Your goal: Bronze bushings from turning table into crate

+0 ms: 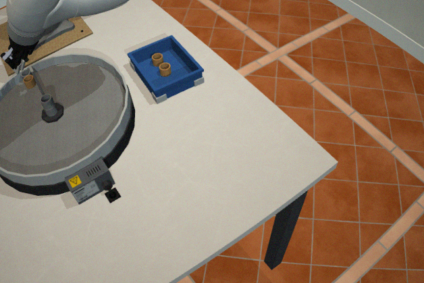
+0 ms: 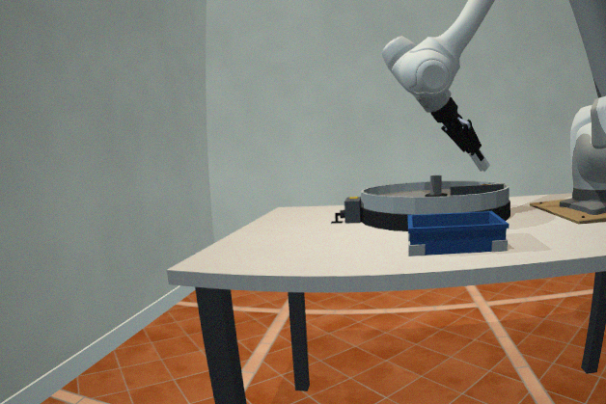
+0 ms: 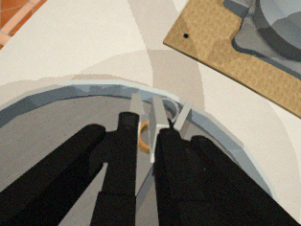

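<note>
My gripper [image 1: 21, 67] [image 2: 482, 164] [image 3: 144, 109] is open and empty, above the base-side rim of the turning table [image 1: 75, 128] [image 2: 392, 203] [image 3: 57, 126]. One bronze bushing [image 1: 29, 82] [image 3: 140, 141] stands on the turning table near that rim, below the fingers and partly hidden by them in the wrist view. A steel bushing [image 1: 25, 73] [image 3: 176, 108] is right beside it, closer to the rim. Two bronze bushings [image 1: 157, 59] [image 1: 165, 69] stand close together in the blue crate [image 1: 177, 84] [image 2: 455, 238]; the exterior view does not show them.
A grey post [image 1: 48, 105] [image 2: 435, 184] rises from the turning table's centre, and a thin grey bar [image 1: 38, 81] runs from near the bushings towards it. A control box [image 1: 90, 179] [image 2: 352, 209] is fixed to the rim. The arm's base stands on a wooden board [image 1: 80, 32] [image 3: 201, 48].
</note>
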